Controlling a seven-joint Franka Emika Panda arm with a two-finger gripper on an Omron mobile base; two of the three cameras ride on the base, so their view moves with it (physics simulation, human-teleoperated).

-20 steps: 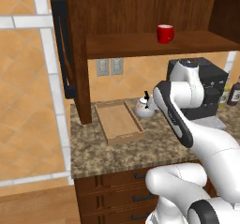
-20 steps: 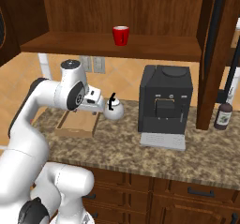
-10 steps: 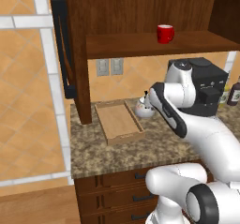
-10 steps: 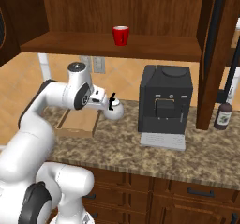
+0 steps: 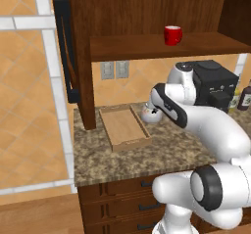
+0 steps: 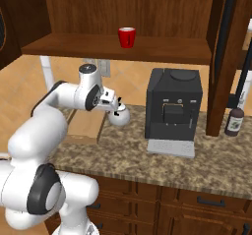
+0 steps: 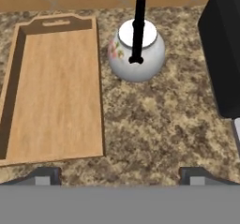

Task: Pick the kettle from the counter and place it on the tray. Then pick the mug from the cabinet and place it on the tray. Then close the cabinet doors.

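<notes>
The gripper [image 7: 120, 174] is hanging wide apart at the bottom; the kettle [image 7: 136, 54] is sitting above it, upper middle.

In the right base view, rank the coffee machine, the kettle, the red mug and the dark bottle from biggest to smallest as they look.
1. coffee machine, by far the largest
2. kettle
3. dark bottle
4. red mug

The last three look close in size, and the mug sits farther back, so their order is unsure.

Glossy white kettle [image 7: 136, 54] (handle matt black), speckled granite counter [image 7: 159, 124], light-wood tray [image 7: 54, 92].
</notes>
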